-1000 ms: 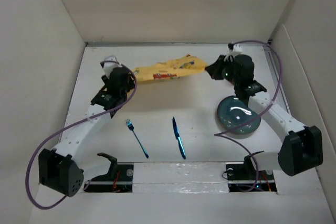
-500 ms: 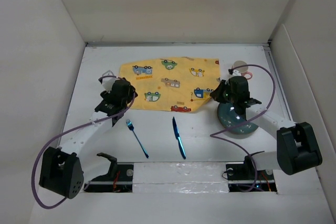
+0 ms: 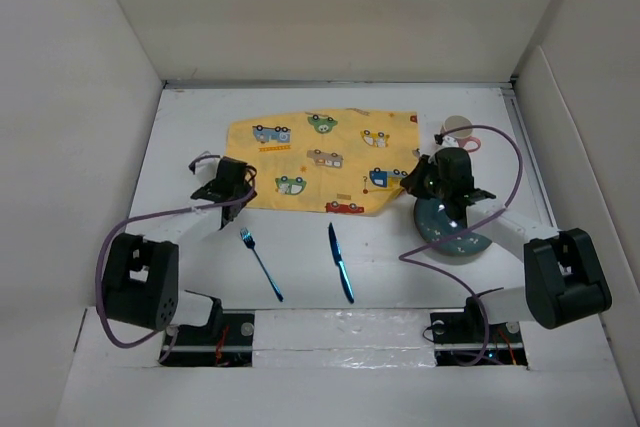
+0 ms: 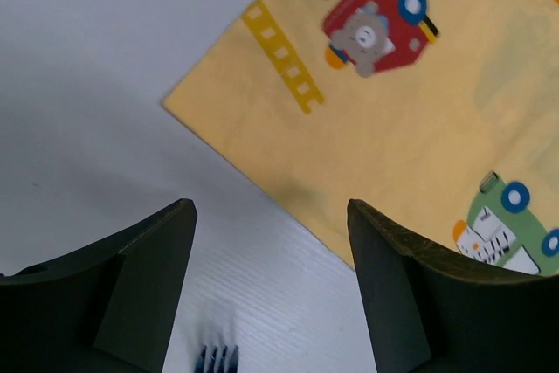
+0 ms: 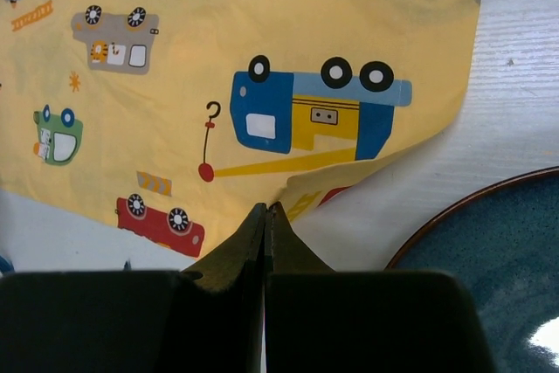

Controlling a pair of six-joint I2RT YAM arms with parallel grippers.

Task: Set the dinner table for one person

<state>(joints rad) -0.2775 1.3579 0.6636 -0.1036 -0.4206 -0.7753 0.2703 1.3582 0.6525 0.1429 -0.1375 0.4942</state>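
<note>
The yellow car-print placemat [image 3: 320,159] lies spread flat on the white dinner table [image 3: 300,247]. My left gripper [image 3: 228,189] is open and empty, just off the placemat's near left corner [image 4: 393,111]; the jaws [image 4: 269,207] frame bare table, with blue fork tines [image 4: 217,358] below. My right gripper [image 3: 415,179] is shut on the placemat's near right edge [image 5: 262,41], the closed tips [image 5: 265,209] pinching a small raised fold. A blue fork [image 3: 260,264] and a blue knife [image 3: 341,263] lie near the front. A dark teal plate [image 3: 455,222] sits under the right arm.
A small cup [image 3: 457,130] stands at the back right beside the placemat. The plate's rim [image 5: 489,251] is close to the right of my right fingers. White walls enclose the table on three sides.
The placemat, held up in the air between my grippers a second ago, now lies spread flat nearer me. My left gripper has let go of its corner and drawn back. My right gripper still holds its edge.
</note>
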